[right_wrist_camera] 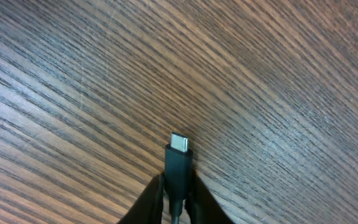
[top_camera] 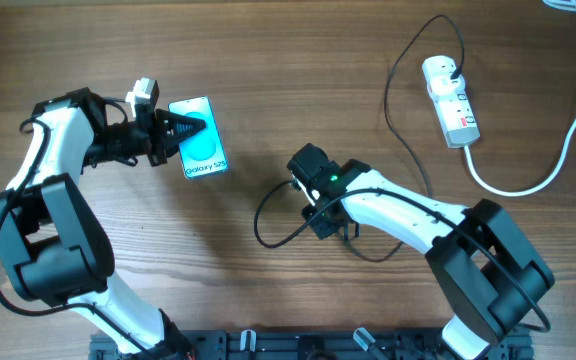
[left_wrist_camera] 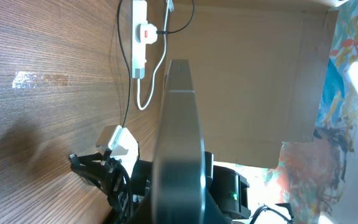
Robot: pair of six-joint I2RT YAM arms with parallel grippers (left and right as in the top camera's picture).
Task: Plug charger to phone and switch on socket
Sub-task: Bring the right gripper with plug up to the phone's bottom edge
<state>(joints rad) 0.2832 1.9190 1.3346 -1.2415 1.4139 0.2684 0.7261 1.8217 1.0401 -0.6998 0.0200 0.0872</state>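
Charger (right_wrist_camera: 179, 163): light, stiff at its tip, limp behind; right tool (right_wrist_camera: 176, 190) is still open around it just behind the tip.
Phone (top_camera: 206, 150): rigid, probably slippery; left tool (top_camera: 181, 130) is closed on it.

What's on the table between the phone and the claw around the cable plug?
Nothing: overhead, only bare table separates the phone from the right gripper.

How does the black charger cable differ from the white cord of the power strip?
The charger cable is thin and black; the white cord is thicker. The cable's connector tip sits in the right gripper; the cord runs off the picture's edge. Both lead to the power strip.
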